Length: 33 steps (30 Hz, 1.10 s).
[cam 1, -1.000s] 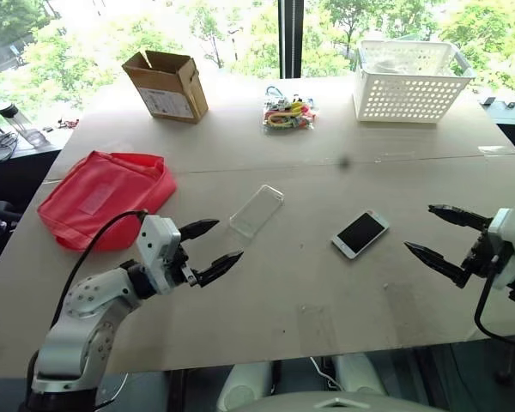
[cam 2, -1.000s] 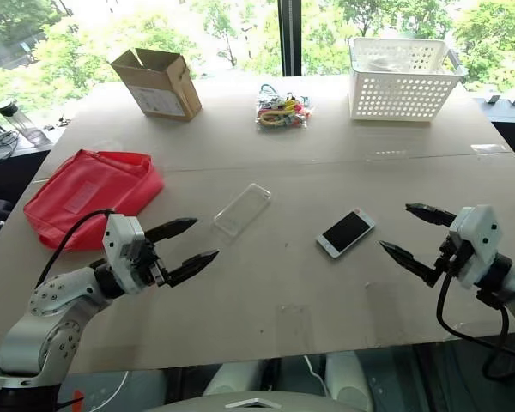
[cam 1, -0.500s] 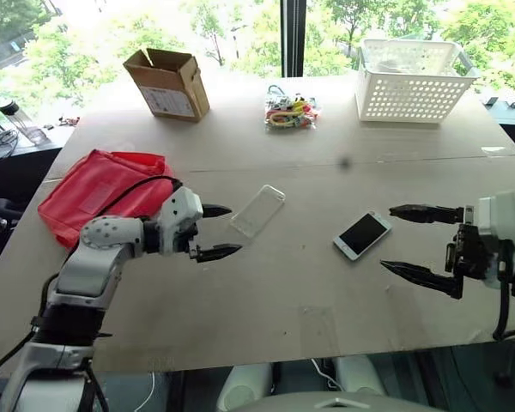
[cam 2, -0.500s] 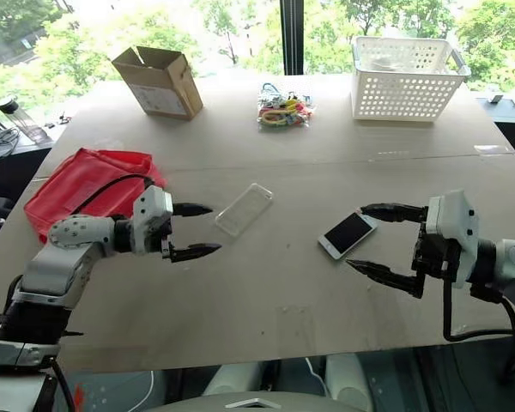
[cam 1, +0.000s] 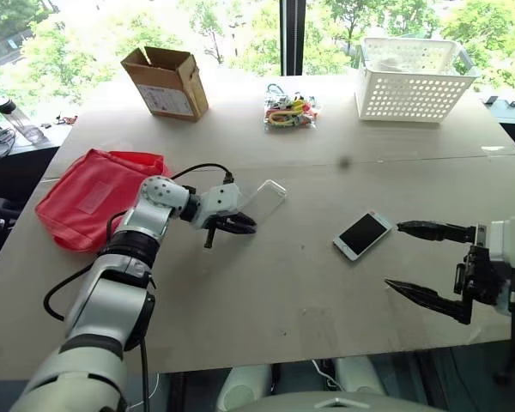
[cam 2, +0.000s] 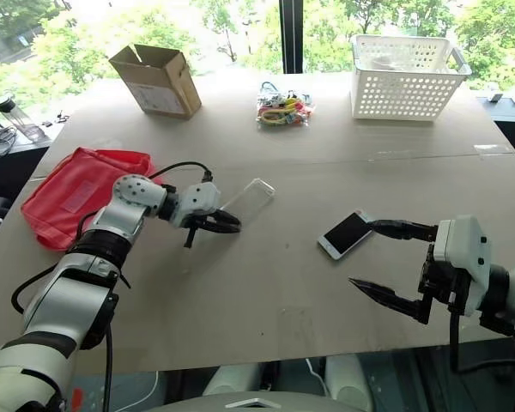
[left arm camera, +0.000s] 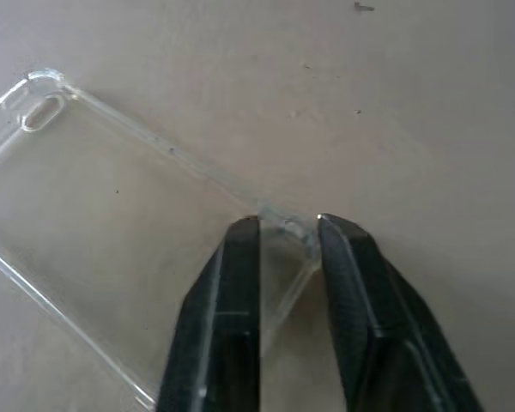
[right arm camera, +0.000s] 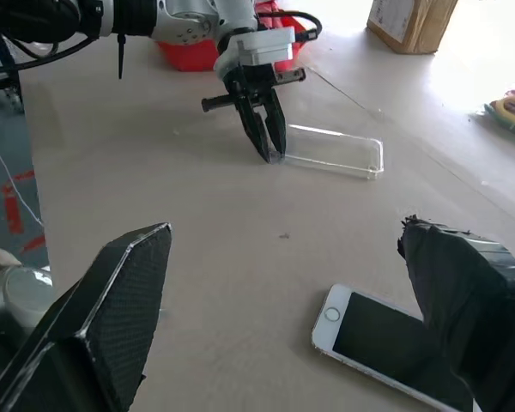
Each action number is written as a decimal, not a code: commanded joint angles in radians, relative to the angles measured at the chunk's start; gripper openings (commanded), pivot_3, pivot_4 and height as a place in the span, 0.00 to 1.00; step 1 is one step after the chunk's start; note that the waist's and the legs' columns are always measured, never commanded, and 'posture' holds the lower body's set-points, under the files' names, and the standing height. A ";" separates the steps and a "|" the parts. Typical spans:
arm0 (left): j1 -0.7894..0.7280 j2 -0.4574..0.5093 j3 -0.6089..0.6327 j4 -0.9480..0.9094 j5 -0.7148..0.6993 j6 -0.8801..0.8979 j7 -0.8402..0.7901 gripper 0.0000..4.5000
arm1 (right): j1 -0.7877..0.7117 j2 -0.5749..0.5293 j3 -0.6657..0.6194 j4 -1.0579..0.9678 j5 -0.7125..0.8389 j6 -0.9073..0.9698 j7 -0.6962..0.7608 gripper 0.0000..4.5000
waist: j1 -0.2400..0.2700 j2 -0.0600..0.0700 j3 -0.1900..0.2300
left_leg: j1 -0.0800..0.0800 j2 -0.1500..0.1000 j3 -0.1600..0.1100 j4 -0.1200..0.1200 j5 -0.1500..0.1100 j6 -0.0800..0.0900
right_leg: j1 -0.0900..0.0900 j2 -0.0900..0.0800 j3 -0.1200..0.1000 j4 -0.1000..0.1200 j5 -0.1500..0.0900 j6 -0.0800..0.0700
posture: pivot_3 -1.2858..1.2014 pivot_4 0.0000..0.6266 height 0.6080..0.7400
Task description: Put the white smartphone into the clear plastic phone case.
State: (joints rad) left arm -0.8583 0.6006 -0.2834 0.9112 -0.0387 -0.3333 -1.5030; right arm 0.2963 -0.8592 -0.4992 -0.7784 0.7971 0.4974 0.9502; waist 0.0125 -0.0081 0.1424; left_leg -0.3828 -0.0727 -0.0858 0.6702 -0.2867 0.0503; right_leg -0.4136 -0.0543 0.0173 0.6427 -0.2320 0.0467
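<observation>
Right, left gripper is pinched narrow on a near corner of the clear plastic phone case, one finger inside the rim and one outside. The case lies flat and open side up on the table, about mid-table, camera cutout at the far end. My read: gripping the rim at a corner is the only purchase a thin shell gives, and it pins the case so the phone can be fed in.

The right gripper hangs wide with nothing in it, just beside the white smartphone, one finger near its upper corner and the other lower toward the table edge. The phone is screen up, lying diagonally, well apart from the case. It sits flat with no overhang, so getting a finger under it looks like the awkward part (judgement, not observed).

Containers:
- the case has nothing in it, bare table visible through it;
- white perforated basket at the far right corner, something pale inside, can't tell what;
- cardboard box at the far left with flaps open, contents hidden;
- clear bag of colourful small items between box and basket, looks like clips or cords.

The red fabric bag lies slumped at the left, near the left arm, clear of the work area.
</observation>
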 commanded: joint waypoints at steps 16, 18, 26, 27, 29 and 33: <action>0.225 -0.317 0.238 -0.932 -0.156 1.502 0.632 0.02 | -0.354 -0.117 0.141 0.402 -0.126 -0.136 0.239 1.00 | 0.011 0.001 0.001 | -0.005 -0.001 -0.004 0.013 -0.002 0.003 | 0.001 0.000 -0.003 0.003 0.002 0.004 | 0.52 0.24 0.95; 0.235 -0.372 0.252 -1.007 -0.174 1.600 0.701 0.08 | -0.369 -0.120 0.166 0.412 -0.146 -0.146 0.252 1.00 | 0.008 0.001 0.001 | -0.006 -0.001 -0.004 0.014 -0.002 0.003 | 0.000 -0.001 -0.002 0.002 0.002 0.005 | 0.52 0.24 0.95; 0.173 -0.077 0.113 -1.008 -0.253 1.272 0.380 0.64 | -0.387 -0.126 0.164 0.435 -0.165 -0.166 0.281 1.00 | -0.002 0.001 0.001 | 0.000 -0.001 -0.002 0.008 -0.001 0.000 | 0.000 0.000 0.001 0.005 0.002 0.004 | 0.52 0.24 0.95; 0.164 -0.033 0.081 -0.975 -0.232 1.164 0.321 0.64 | -0.386 -0.124 0.162 0.430 -0.164 -0.165 0.277 1.00 | 0.000 0.001 0.001 | 0.000 -0.001 -0.002 0.008 -0.001 -0.001 | 0.000 0.000 0.001 0.005 0.002 0.004 | 0.52 0.24 0.95; 0.132 0.029 0.026 -0.860 -0.187 0.903 0.177 0.64 | -0.375 -0.119 0.155 0.418 -0.166 -0.165 0.267 1.00 | 0.005 0.002 0.001 | 0.000 -0.001 -0.002 0.008 -0.001 -0.001 | 0.001 0.000 0.001 0.003 0.002 0.004 | 0.52 0.24 0.95; 0.026 -0.008 -0.028 -0.527 -0.128 0.566 0.034 0.64 | -0.344 -0.110 0.129 0.391 -0.163 -0.165 0.244 1.00 | 0.019 0.002 0.001 | -0.002 -0.003 -0.002 0.008 -0.001 0.000 | 0.001 -0.003 0.000 0.000 0.002 0.004 | 0.52 0.24 0.95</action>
State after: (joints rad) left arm -0.8026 0.6040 -0.2925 0.3039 -0.1946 0.3738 -1.4217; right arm -0.0508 -0.9695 -0.3214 -0.3514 0.6208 0.3442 1.2046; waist 0.0310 -0.0061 0.1432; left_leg -0.3858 -0.0761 -0.0885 0.6784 -0.2875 0.0503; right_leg -0.4131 -0.0570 0.0170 0.6421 -0.2303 0.0506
